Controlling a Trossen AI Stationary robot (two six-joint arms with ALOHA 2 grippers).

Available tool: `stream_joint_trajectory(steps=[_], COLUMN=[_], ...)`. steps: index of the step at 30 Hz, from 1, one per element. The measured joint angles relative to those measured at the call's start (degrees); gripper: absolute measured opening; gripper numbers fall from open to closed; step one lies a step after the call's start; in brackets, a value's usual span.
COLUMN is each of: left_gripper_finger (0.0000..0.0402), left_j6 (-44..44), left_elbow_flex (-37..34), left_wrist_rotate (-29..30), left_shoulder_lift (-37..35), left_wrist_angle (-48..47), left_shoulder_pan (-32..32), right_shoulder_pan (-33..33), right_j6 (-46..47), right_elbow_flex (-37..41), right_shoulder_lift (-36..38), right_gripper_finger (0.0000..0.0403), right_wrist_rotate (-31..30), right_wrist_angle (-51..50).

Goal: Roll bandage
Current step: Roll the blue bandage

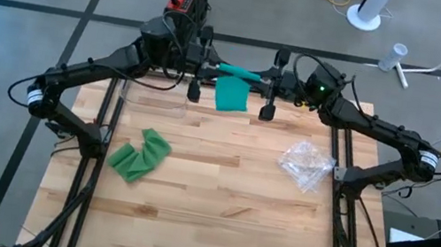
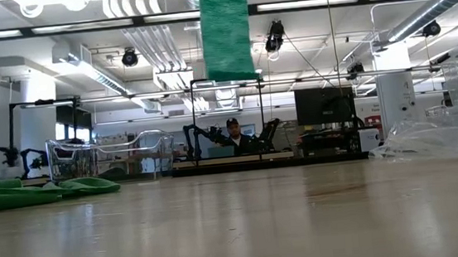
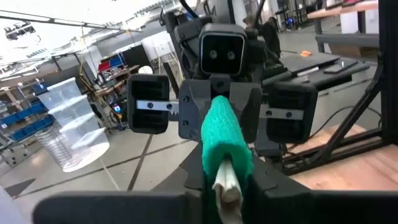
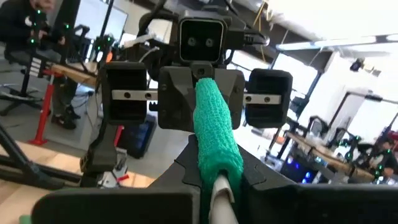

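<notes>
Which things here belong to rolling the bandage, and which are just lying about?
In the job:
- bandage roll, its tail hanging
- left claw, shut on one end
- right claw, shut on the other end

Lying about:
- loose green bandage
- plastic wrapper
- clear tub

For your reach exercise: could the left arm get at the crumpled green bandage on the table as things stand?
Probably not yet. The left tool is shut on the roll, shared with the right tool. The crumpled bandage lies uncovered on its side, but the arm is busy.
</notes>
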State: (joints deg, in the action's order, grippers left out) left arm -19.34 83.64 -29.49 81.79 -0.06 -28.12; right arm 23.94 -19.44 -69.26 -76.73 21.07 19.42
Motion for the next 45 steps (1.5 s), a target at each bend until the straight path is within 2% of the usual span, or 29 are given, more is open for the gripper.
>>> stream_joint_trajectory(steps=[5, 9, 21, 26, 29, 33, 45], left_gripper_finger=[0.0052, 0.0081, 0.0257, 0.0310, 0.0323, 0.0327, 0.0312], left_j6=[1.02, 4.82, 11.99, 13.16, 15.54, 16.92, 29.68], left_elbow_flex=[-0.37, -0.42, -0.50, -0.50, -0.51, -0.53, -0.53], left_wrist_rotate=[-3.92, -4.50, -4.57, -4.84, -7.23, -7.56, -8.84], left_shoulder_lift=[-0.03, -0.23, -0.34, -0.04, 0.63, 1.08, 1.02], left_wrist_angle=[0.43, 0.38, 0.12, 0.44, 0.44, 0.59, 0.92], left_shoulder_pan=[-0.13, -0.26, -0.52, -0.39, -0.39, -0.37, -0.39], right_shoulder_pan=[-0.07, -0.09, -0.04, -0.04, -0.04, -0.06, -0.07], right_j6=[-1.55, -5.40, -16.17, -21.36, -24.22, -26.57, -39.48], right_elbow_flex=[0.48, 0.42, -0.53, -1.11, -1.62, -2.79, -4.21], right_shoulder_lift=[0.04, 0.52, -0.06, -1.12, -1.63, -2.34, -3.87], right_gripper_finger=[0.0021, 0.0021, 0.0021, 0.0021, 0.0021, 0.0021, 0.0021], right_wrist_rotate=[0.67, 0.81, 0.47, 0.40, 0.40, 0.40, -0.45], right_wrist_angle=[1.02, 1.00, 2.56, 2.26, 2.07, 1.25, -2.88])
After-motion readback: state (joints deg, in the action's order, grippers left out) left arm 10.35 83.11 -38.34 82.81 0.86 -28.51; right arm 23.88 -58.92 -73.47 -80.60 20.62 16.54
